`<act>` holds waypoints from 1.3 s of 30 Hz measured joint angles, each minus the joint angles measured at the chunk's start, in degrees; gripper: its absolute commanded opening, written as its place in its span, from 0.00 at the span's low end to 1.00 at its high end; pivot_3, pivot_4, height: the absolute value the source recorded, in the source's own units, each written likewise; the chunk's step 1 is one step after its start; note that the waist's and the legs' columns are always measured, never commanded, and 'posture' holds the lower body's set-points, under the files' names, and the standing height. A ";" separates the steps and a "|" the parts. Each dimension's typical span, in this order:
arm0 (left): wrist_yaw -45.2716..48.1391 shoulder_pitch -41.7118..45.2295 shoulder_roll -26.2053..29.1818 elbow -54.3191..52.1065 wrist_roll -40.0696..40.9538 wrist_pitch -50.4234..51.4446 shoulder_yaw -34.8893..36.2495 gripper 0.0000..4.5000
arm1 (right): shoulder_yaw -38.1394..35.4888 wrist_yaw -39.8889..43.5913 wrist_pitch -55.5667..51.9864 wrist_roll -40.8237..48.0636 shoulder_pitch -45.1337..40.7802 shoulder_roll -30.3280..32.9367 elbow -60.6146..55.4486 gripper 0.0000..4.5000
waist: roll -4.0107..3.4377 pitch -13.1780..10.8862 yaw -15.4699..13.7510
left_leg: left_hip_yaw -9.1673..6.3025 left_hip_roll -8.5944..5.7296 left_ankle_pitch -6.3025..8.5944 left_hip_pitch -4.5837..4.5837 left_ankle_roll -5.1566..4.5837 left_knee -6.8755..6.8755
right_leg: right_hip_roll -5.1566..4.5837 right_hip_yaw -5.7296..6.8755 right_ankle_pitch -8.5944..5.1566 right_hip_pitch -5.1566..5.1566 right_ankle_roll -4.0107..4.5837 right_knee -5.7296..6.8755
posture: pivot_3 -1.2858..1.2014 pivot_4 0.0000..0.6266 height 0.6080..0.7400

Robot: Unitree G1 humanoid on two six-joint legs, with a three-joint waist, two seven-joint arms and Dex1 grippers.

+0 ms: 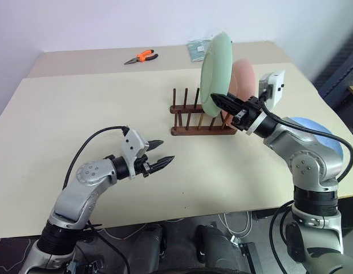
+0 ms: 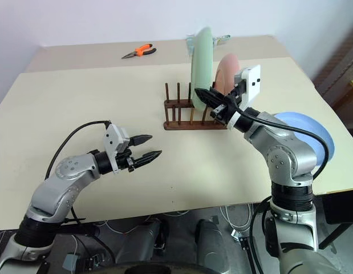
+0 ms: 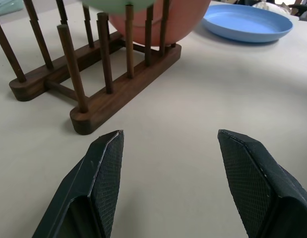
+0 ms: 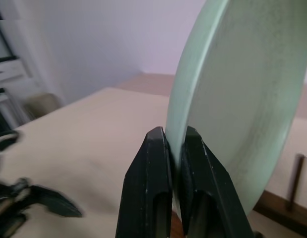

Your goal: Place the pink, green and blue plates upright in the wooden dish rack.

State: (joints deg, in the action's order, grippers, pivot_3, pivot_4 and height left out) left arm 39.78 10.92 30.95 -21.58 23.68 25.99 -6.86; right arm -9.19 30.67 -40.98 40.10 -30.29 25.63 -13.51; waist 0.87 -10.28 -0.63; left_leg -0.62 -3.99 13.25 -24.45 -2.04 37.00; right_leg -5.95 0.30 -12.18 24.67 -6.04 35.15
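While pinched upright, green plate (image 1: 215, 74), rack-crosswise

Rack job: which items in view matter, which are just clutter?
Job: green plate, clamped on edge in the right gripper; pink plate, upright in the wooden dish rack; blue plate, flat on the table.
Clutter: orange-handled pliers; packet behind the rack.

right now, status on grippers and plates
Right gripper shut on green plate, upright over the rack. Left gripper open, empty. Pink plate racked, blue plate flat on table. Nothing blocking the slots.
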 measured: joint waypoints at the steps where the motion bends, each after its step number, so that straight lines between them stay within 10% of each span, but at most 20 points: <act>1: -0.01 0.00 0.00 -0.06 -0.15 0.00 -0.27 0.68 | 0.05 0.01 0.05 -0.49 -0.01 0.01 0.75 0.00 | 0.00 0.00 0.00 | 0.00 0.00 0.00 0.00 0.00 0.00 | 0.00 0.00 0.00 0.00 0.00 0.00 | 0.52 0.24 0.84; 6: -0.14 -0.04 -0.43 -0.05 -0.61 0.01 -0.71 0.69 | 1.43 0.68 0.12 -1.74 -0.56 0.58 2.08 0.21 | -0.01 0.00 0.02 | 0.00 0.00 0.00 -0.01 -0.01 0.00 | 0.00 0.00 0.00 0.01 0.00 0.00 | 0.52 0.24 0.84; 12: -0.21 -0.07 -0.52 -0.05 -0.69 0.01 -0.73 0.69 | 2.35 1.27 1.27 -5.11 -0.64 1.57 2.12 0.87 | -0.01 -0.01 0.00 | 0.00 0.00 0.00 -0.02 -0.01 0.00 | 0.00 0.01 0.00 0.01 0.00 -0.01 | 0.52 0.24 0.84; 24: -0.10 0.10 -0.91 0.38 -0.97 -0.01 -0.59 0.69 | 2.17 4.53 1.83 -9.31 5.31 13.49 -10.47 0.87 | -0.03 -0.02 -0.10 | 0.00 0.00 0.04 -0.06 -0.05 0.01 | -0.04 0.04 -0.01 -0.01 -0.01 -0.09 | 0.52 0.24 0.84; 31: 1.17 0.53 -0.56 1.60 -0.97 -0.13 -0.25 0.69 | -13.21 11.99 -3.40 -2.12 19.38 25.05 -18.35 0.87 | -0.02 -0.03 -0.25 | -0.01 0.01 0.08 -0.08 -0.13 0.06 | -0.09 0.09 -0.04 -0.11 -0.04 -0.20 | 0.52 0.24 0.84; 39: 4.00 3.44 -1.63 3.57 -1.21 -0.57 -1.43 0.69 | -4.37 3.79 1.59 -23.80 33.59 28.60 -4.26 0.87 | -0.11 -0.03 -0.07 | 0.12 0.00 0.13 -0.07 -0.06 0.10 | -0.19 0.11 -0.04 -0.09 -0.05 -0.28 | 0.52 0.24 0.84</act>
State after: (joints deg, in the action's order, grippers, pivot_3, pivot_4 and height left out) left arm 43.78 14.36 29.32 -18.02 22.47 25.42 -8.29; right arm -13.55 34.47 -39.39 16.30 3.30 54.23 -17.78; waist 0.75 -10.31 -0.70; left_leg -0.50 -3.99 13.38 -24.53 -2.10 37.10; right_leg -6.13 0.40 -12.23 24.58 -6.09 34.88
